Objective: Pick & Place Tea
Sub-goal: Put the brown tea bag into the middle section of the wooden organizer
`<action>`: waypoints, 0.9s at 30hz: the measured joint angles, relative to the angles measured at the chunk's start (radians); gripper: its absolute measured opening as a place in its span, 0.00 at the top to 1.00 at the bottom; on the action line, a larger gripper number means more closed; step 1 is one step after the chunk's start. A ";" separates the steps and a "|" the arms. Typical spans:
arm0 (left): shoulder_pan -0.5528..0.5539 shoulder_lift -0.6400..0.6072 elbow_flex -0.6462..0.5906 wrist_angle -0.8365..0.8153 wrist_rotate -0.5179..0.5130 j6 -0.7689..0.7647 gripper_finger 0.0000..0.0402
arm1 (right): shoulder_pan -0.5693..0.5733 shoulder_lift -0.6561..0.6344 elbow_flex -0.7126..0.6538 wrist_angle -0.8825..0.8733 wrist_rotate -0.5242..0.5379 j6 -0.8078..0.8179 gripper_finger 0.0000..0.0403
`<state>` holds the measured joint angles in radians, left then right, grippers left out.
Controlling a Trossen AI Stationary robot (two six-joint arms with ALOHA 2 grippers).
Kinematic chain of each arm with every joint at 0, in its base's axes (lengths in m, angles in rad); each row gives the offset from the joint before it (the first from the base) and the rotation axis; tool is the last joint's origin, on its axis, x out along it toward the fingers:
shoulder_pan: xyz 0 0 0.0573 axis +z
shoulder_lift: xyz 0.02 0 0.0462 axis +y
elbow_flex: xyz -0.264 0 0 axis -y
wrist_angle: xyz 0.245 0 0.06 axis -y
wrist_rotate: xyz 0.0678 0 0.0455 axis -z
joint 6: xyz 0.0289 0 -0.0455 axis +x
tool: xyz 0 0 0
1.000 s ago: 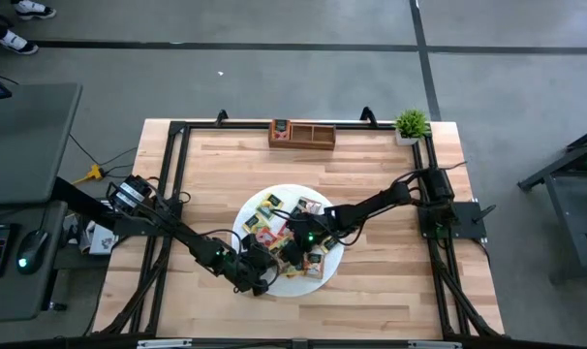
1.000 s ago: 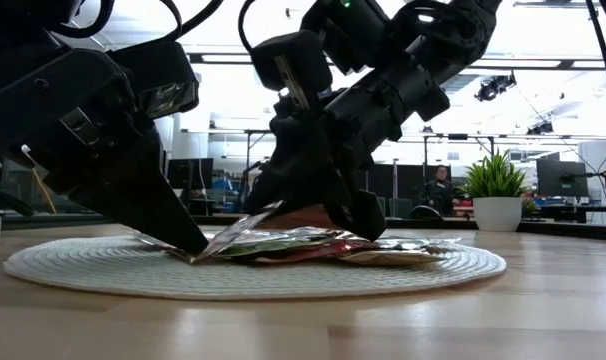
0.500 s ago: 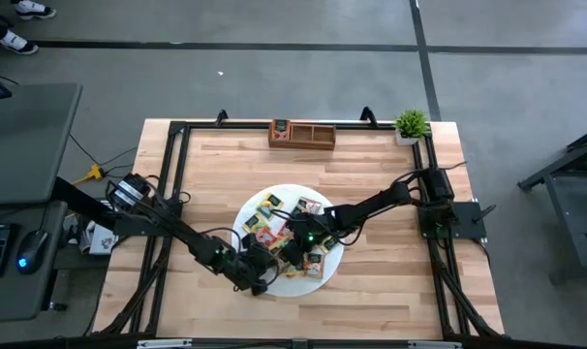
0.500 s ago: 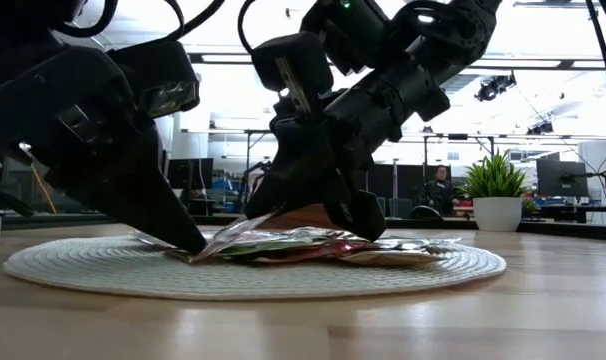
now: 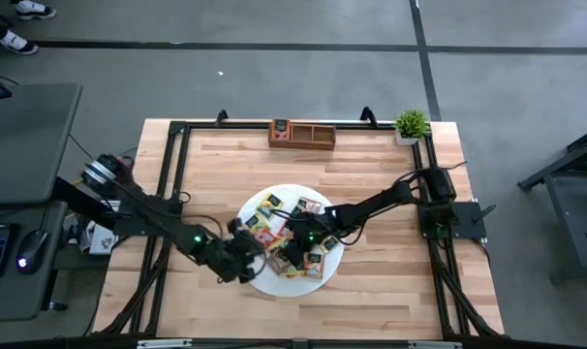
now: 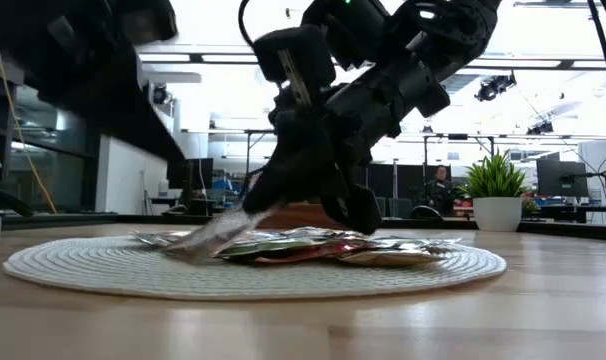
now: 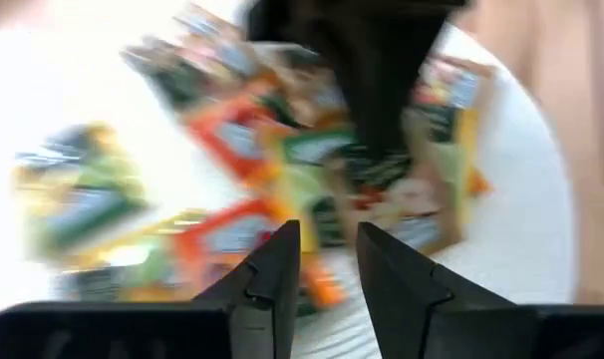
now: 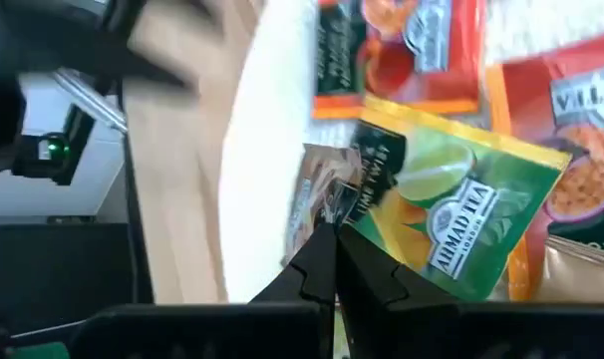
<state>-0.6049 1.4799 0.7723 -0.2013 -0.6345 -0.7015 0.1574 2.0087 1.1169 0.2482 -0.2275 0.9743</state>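
Several tea packets in red, orange, yellow and green lie in a heap on the round white mat in the middle of the table. My right gripper is shut at the near side of the heap, on a silvery-brown packet. In the low view one packet slants up from the mat to this gripper. My left gripper hangs above the mat's left rim. It is open, with nothing between its fingers. My right gripper pinches the silvery-brown packet at its edge between the two fingertips, coming at it on a downward slant from the table's right. The packet is tilted: the held end is raised and the other end rests on the mat.
A brown wooden tray with compartments stands at the table's far edge. A small potted plant is at the far right corner. A black frame runs along the table's sides. Bare wood lies around the mat.
My left gripper has risen from the left end of the slanting packet, clear of the heap, and drawn back a little toward the table's left edge. The packet stays tilted, its raised end still at my right gripper, which has kept still.
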 joint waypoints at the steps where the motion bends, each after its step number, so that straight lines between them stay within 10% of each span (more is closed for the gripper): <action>1: -0.007 -0.037 0.000 -0.054 -0.034 -0.002 0.75 | 0.000 -0.012 0.000 0.002 0.008 -0.007 1.00; 10: -0.052 -0.348 -0.136 -0.251 -0.183 -0.048 0.75 | -0.027 -0.213 0.000 -0.094 0.120 -0.123 1.00; 27: 0.128 -0.719 -0.468 0.375 0.046 0.351 0.75 | -0.345 -0.471 0.425 -0.914 0.078 -0.737 1.00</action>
<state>-0.4764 0.7612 0.3046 0.1741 -0.5885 -0.3509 -0.1878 1.5373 1.5416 -0.6655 -0.1497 0.2372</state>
